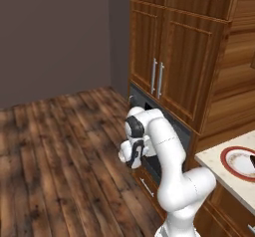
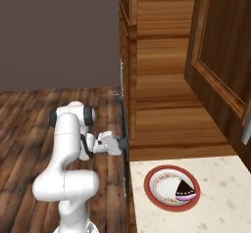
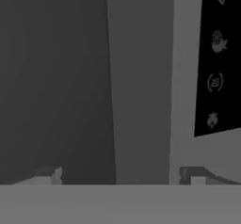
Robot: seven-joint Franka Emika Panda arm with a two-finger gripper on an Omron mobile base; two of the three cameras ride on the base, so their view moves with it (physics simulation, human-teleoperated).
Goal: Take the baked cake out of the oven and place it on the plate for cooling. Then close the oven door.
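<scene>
A: Where's the oven [image 1: 169, 131]?
B: In the left base view, under the cabinets [image 1: 174, 57], with the table [image 1: 219, 164] at its 4 o'clock. The door [image 2: 123, 144] stands upright against it.

A: And the end effector [image 2: 121, 144]?
B: At the door's face in the right base view, at 9 o'clock from the table. In the hand view the door [image 3: 70, 77] is close ahead, the display [image 3: 219, 58] at 2 o'clock.

A: The plate [image 2: 171, 187]?
B: On the table, near its front edge. The cake [image 2: 186, 190] lies on the plate, toward 3 o'clock. The floor [image 1: 60, 156] spreads left of the oven.
</scene>
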